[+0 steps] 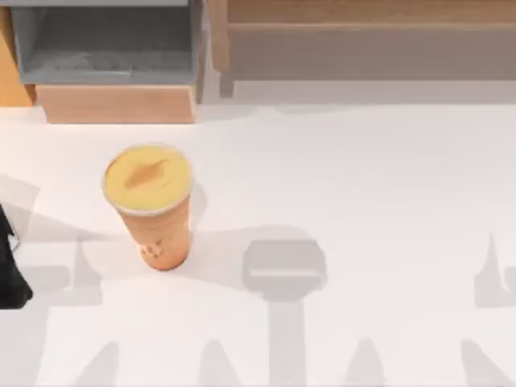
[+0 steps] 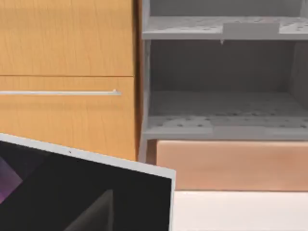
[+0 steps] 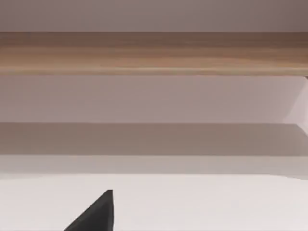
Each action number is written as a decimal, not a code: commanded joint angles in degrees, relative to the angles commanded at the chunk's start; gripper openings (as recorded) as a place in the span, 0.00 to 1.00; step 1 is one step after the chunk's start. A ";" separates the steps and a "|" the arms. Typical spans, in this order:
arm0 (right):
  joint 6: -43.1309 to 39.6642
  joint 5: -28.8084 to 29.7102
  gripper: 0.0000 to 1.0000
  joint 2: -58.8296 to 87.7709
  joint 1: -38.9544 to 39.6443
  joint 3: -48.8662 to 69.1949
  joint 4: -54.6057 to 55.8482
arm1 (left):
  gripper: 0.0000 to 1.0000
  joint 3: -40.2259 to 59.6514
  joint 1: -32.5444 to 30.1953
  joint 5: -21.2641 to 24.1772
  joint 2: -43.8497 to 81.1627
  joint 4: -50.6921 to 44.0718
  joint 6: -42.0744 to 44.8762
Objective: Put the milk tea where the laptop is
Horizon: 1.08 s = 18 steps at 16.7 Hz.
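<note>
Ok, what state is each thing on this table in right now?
Tall tapered orange-tan milk tea cup: upright on the white table, yellow top sealed, ungripped.
Dark laptop: open, screen raised, at the table's left edge.
Grey open shelf unit: shelves bare.
Wooden drawer front: closed.

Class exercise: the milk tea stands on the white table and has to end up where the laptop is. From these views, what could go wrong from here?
1. The milk tea is tall and tapers to a narrow base, so a high or off-centre grasp could tip it.
2. The laptop lies at the table's far left edge with its screen raised, so the cup might bump the screen on arrival.
3. The grey shelf unit and wooden cabinet crowd that corner, leaving little room.
</note>
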 joint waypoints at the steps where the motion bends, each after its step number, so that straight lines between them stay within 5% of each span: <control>1: 0.00 0.00 1.00 0.00 0.00 0.00 0.00 | 1.00 0.00 0.00 0.00 0.00 0.00 0.00; 4: 0.00 0.00 1.00 0.00 0.00 0.00 0.00 | 1.00 0.30 -1.66 -1.60 1.86 1.46 -0.12; 7: 0.00 0.00 1.00 0.00 0.00 0.00 0.00 | 1.00 1.23 -8.20 -7.92 9.00 6.68 -0.67; 14: 0.00 0.00 1.00 0.00 0.00 0.00 0.00 | 1.00 3.81 -37.03 -34.65 43.28 26.62 -4.28; 18: 0.00 0.00 1.00 0.00 0.00 0.00 0.00 | 1.00 5.09 -48.58 -45.43 61.52 39.30 -8.24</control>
